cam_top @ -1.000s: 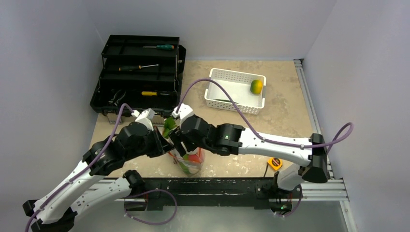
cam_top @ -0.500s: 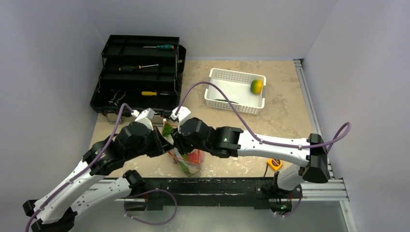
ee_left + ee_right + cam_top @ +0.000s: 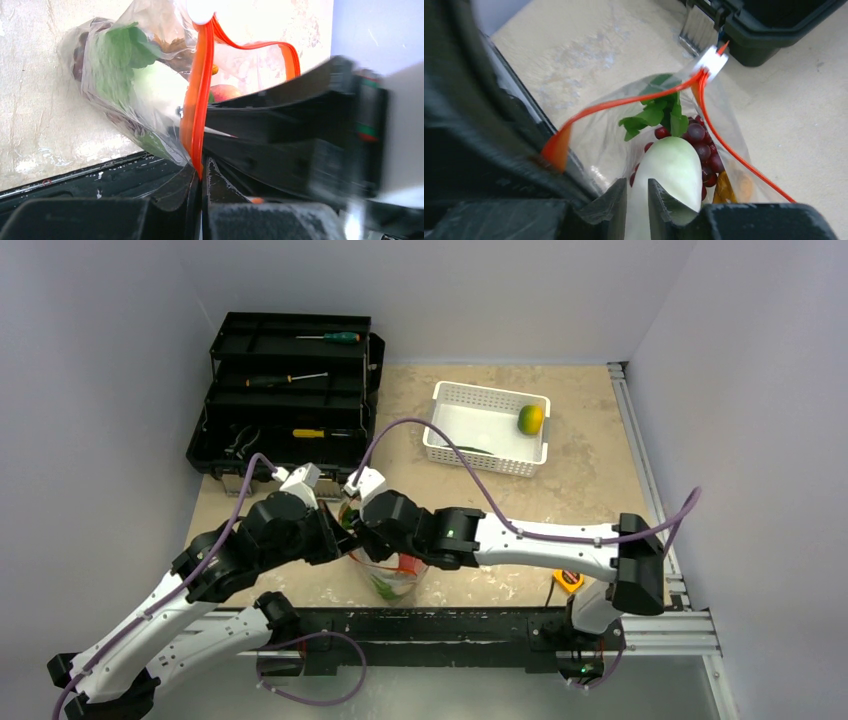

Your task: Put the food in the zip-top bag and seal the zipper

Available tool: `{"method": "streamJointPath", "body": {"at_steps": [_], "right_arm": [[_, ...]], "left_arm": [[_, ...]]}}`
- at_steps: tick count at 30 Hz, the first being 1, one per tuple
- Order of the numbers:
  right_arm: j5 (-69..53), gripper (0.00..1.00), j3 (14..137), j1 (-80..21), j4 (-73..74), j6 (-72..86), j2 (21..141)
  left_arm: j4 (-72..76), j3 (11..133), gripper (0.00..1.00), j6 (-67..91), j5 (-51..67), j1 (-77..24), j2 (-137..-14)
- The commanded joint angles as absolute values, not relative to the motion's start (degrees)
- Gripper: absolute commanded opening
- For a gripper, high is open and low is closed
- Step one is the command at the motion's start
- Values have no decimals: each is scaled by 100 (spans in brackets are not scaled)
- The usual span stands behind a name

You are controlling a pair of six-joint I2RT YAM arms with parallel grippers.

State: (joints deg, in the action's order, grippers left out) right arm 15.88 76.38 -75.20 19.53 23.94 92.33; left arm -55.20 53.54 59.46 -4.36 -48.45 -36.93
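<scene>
The zip-top bag [image 3: 392,578] hangs upright near the table's front edge, its mouth open. My left gripper [image 3: 201,172] is shut on the orange-red zipper [image 3: 196,110] and holds that edge up; the white slider [image 3: 201,9] sits at the far end. My right gripper [image 3: 637,187] hovers over the mouth, its jaws a narrow gap apart with nothing between them. Inside the bag lie a green cabbage [image 3: 671,165], dark grapes [image 3: 704,145] and an orange piece [image 3: 729,187]. A peach [image 3: 225,92] shows through the plastic. A mango [image 3: 531,419] and a cucumber [image 3: 470,448] lie in the basket.
The white perforated basket [image 3: 460,395] stands at the back right. An open black toolbox [image 3: 285,390] with screwdrivers fills the back left. A yellow tape measure [image 3: 568,578] lies by the right arm's base. Both forearms crowd over the bag.
My right arm has shifted left and lower over the bag. The cabbage it carried now lies inside the bag, and its jaws have narrowed. The left gripper has kept its hold.
</scene>
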Motion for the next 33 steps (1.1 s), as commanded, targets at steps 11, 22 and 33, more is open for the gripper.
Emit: {"method": "streamJointPath", "body": {"at_steps": [11,22,33], "right_arm": [[2405,39,7926,-7129,2126,2013,7601],[1595,58,7664,-4206,1757,1236,7898],[-256,65,9817,-2349,2955,-161,11144]], "left_arm": [[-5221,5469,0,5983,-404,-4861,-3709],[-5237,5418,0,5985,-413,-4866,-3696],[-5240,5387,0,5987,-357,-4861,-3724]]}}
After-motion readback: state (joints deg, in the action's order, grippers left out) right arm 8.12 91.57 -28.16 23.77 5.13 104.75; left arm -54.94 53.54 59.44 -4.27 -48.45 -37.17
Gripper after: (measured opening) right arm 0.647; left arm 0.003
